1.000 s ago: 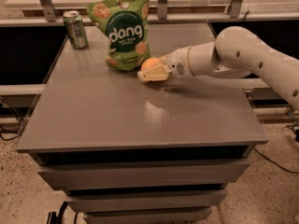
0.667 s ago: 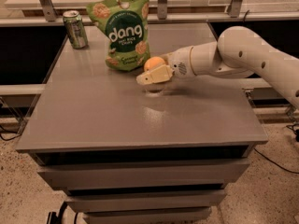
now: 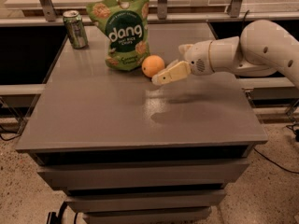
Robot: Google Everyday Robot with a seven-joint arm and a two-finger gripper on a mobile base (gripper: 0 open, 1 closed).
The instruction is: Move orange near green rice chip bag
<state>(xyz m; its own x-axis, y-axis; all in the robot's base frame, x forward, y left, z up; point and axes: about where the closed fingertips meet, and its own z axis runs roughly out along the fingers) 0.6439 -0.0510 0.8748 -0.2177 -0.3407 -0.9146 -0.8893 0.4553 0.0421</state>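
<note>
The orange (image 3: 153, 65) rests on the grey table top (image 3: 107, 111), touching or almost touching the lower right corner of the green rice chip bag (image 3: 125, 29), which stands upright at the back of the table. My gripper (image 3: 169, 64) is just to the right of the orange, raised a little above the table, open and empty. Its lower finger (image 3: 169, 73) points toward the orange, apart from it. The white arm (image 3: 261, 50) reaches in from the right.
A small green drink can (image 3: 74, 29) stands at the back left corner. A rail with metal posts (image 3: 162, 1) runs behind the table. The table has drawers below its front edge (image 3: 140, 148).
The gripper was open at the orange beside the bag. It has drawn back to the right and slightly up.
</note>
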